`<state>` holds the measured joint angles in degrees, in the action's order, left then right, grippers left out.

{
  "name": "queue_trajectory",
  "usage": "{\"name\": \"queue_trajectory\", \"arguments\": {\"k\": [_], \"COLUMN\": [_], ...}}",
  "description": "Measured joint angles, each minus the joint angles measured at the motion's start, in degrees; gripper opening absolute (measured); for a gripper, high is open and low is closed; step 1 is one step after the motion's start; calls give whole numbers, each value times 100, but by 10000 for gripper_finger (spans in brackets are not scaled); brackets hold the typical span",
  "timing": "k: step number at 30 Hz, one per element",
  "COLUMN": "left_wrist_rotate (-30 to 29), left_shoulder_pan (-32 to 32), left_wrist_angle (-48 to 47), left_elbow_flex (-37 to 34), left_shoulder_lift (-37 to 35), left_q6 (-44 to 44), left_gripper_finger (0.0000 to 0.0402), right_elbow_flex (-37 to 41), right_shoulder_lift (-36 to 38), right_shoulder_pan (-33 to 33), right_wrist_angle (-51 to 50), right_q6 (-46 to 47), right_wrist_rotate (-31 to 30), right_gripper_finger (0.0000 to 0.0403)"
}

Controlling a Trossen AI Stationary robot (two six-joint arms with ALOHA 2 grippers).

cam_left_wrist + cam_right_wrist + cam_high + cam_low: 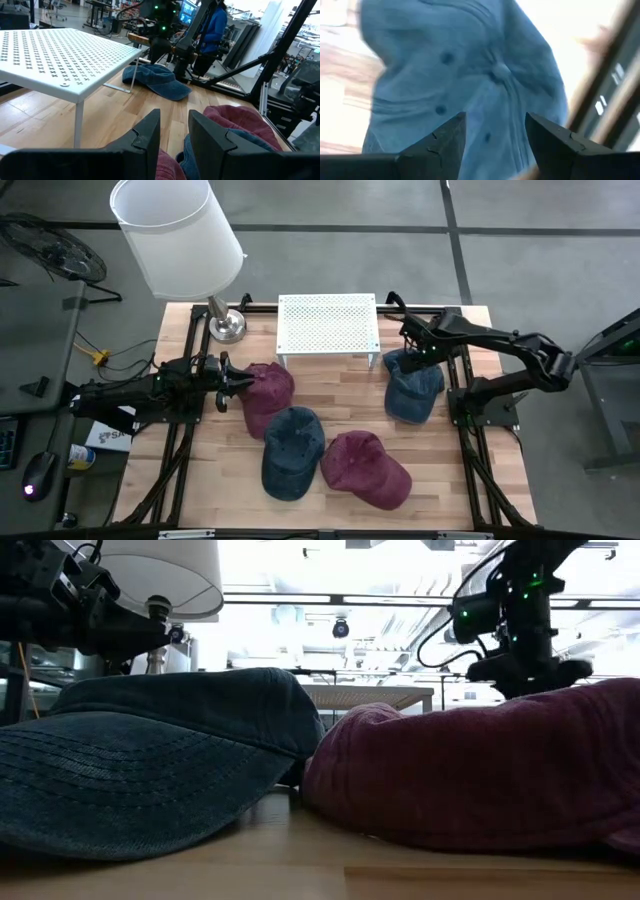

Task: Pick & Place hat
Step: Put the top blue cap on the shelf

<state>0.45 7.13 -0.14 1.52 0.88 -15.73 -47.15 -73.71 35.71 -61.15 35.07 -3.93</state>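
Four caps on the wooden surface [340, 395]. Right pincer [408, 352] hangs half open right over the blue cap [412, 385] beside the white rack [327, 324]. Left pincer [238, 384] sits at the maroon cap [268, 394], fingers narrow, nothing gripped as far as I can see.

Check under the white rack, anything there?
Nothing shows under the rack: the left wrist view sees bare wood between its legs. The far corner underneath is covered by the top.

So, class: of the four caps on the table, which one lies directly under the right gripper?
The blue cap at the table's right side, beside the white perforated shelf. The right gripper hangs open above it; the other three caps cluster together further left.
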Motion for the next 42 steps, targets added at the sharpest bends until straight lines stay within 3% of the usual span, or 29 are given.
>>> {"name": "queue_trajectory", "arguments": {"k": [4, 12, 27, 35, 42], "left_wrist_rotate": [1, 2, 1, 2, 0], "left_shoulder_pan": [-1, -2, -1, -1, -1], "left_wrist_angle": [0, 0, 0, 0, 0], "left_elbow_flex": [1, 0, 1, 1, 0], "left_shoulder_lift": [0, -2, -1, 0, 0], "left_q6": [0, 0, 0, 0, 0], "left_gripper_finger": [101, 101, 101, 101, 101], "right_elbow_flex": [156, 233, 233, 448, 535], "right_shoulder_lift": [-213, -832, -1518, -1845, -1886], "right_shoulder_pan": [154, 335, 513, 561, 564], "right_wrist_angle": [187, 409, 820, 1358, 1448], "right_q6": [-835, -1620, -1829, -1807, -1619], "right_wrist_rotate": [29, -120, -212, 179, 148], "right_gripper_finger": [197, 197, 197, 196, 186]}}
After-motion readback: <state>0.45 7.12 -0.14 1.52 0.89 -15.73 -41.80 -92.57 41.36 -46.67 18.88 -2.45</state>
